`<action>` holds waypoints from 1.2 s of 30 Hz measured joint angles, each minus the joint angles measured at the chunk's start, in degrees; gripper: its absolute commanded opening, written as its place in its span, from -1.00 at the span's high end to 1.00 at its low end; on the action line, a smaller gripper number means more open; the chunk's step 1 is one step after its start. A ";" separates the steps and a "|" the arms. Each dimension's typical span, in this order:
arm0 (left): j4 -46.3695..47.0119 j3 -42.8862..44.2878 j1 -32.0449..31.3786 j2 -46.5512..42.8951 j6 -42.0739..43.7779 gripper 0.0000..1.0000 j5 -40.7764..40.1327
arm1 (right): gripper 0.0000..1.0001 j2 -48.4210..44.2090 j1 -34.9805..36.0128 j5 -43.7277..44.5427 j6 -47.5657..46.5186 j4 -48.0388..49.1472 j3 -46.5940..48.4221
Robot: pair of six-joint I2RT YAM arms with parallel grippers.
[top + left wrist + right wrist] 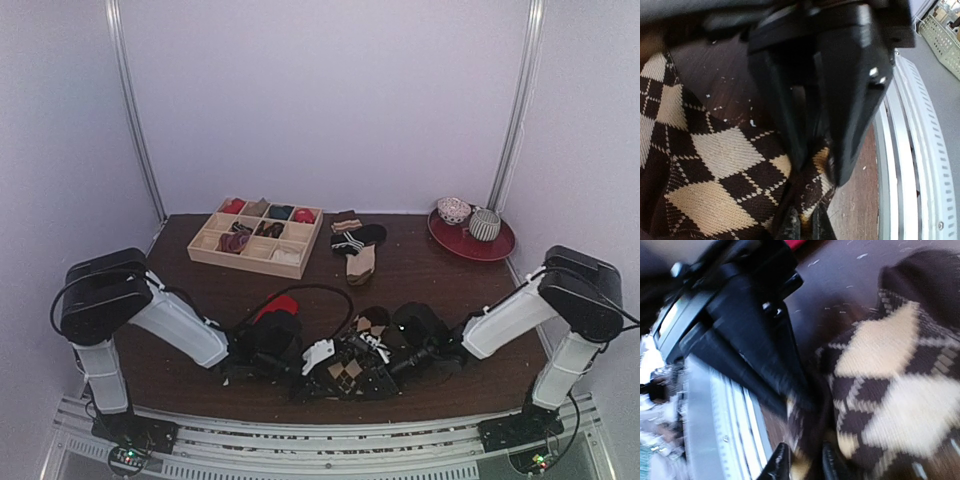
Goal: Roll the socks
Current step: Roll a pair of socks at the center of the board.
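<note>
At the back left of the dark brown wooden worktop sits a pale wooden tray divided into small compartments. Its rear row holds rolled bundles in red, tan, dark blue-green and red. The rows in front hold a few dark and maroon bundles and one whitish one, and some cells show bare wood. At the back right, a round red plate carries two dishes, one pale with a pattern and one grey-striped. Between tray and plate lie a black sock with white stripes and a plain tan sock.

Only the overhead view shows these containers, and it also shows the plain bright red sock bunched just beside the left arm's wrist. The dark brown sock with tan argyle diamonds lies crumpled at the near edge, where both arms meet.

The wrist views show the weave up close, pale flecks on the wood, and the white rail along the edge. The left pincer is pressed together, nipping a fold of the argyle sock. The right pincer stands slightly spread with sock fabric between its tips. Its view is blurred, and I cannot tell whether it grips the fabric.
</note>
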 measured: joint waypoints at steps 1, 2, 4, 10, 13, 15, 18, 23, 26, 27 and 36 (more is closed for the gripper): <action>-0.94 0.85 0.17 0.26 -1.16 1.00 0.09 | 0.35 -3.02 0.11 2.73 -0.63 -1.05 -1.46; -2.62 1.86 0.55 0.44 -2.84 1.00 0.59 | 0.22 -6.62 0.15 5.49 -1.25 -1.88 -3.41; -5.09 3.23 1.36 0.68 -5.22 1.00 2.10 | 0.09 -14.99 0.24 10.75 -2.45 -2.54 -7.65; -12.02 8.07 4.83 3.32 -12.09 1.00 10.29 | -0.09 -40.59 6.49 28.20 -14.08 1.29 -17.57; -14.03 9.55 5.64 4.28 -13.75 1.00 12.72 | -0.11 -41.90 10.47 34.56 -20.90 2.19 -18.27; -14.93 10.19 6.03 4.74 -14.53 1.00 13.90 | -0.11 -39.41 12.90 37.75 -24.24 2.62 -18.18; -15.30 10.58 6.51 5.25 -15.54 1.00 15.21 | -0.11 -32.89 17.07 42.38 -29.33 2.91 -17.05; -15.45 10.71 6.80 5.53 -16.41 1.00 16.11 | -0.11 -23.23 20.92 45.88 -35.12 4.90 -13.55; -15.43 10.71 6.84 5.55 -16.55 1.00 16.17 | -0.11 -19.87 21.55 47.50 -36.74 6.60 -12.46; -15.45 10.71 6.84 5.55 -16.57 1.00 16.20 | -0.10 -19.15 21.66 48.09 -37.22 7.13 -12.37; -15.47 10.56 6.95 5.55 -16.55 1.00 16.46 | 0.32 -11.10 21.75 50.23 -39.04 8.20 -9.07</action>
